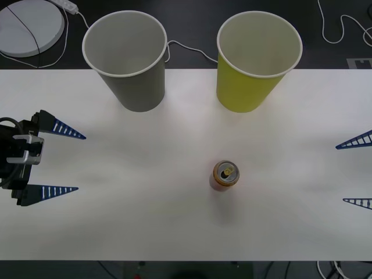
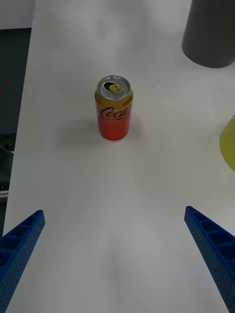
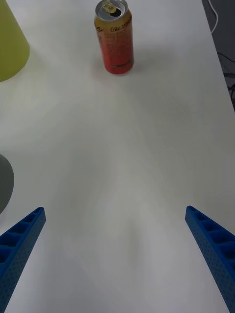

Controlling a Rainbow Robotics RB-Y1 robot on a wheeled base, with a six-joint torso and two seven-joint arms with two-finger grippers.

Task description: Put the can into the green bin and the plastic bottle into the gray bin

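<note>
**Mia:** Where is the can [image 1: 226, 174] right now?

**Ben:** It stands upright on the white surface [image 1: 145, 192], near the middle and a bit toward the right. Nothing touches it. The green bin [image 1: 257, 58] is behind it, and the gray bin [image 1: 126, 58] is beside that one, more to the left. Both bins look empty, as far as I can see inside.

**Mia:** And the two tools?

**Ben:** The left tool [image 1: 61, 160] waits at the left edge with its fingers spread wide. The right tool [image 1: 356, 172] waits at the right edge, also spread wide. Neither one holds anything. Both are well apart from the can.

**Mia:** Is the can hard to pick up?

**Ben:** I think it is light, because the hole on top is open, so it may be empty. Its sides are smooth and round, so it could slip or tip over. It is thin metal too, so a hard squeeze might dent it. I would grab it around the middle of its sides, one finger on each side.

**Mia:** Do the pictures show different things?

**Ben:** Yes. The front view shows both bins with their open tops. The right wrist view shows the can's side [image 2: 113, 115] with its writing, red low down and gold up top. I do not see a plastic bottle.
</note>
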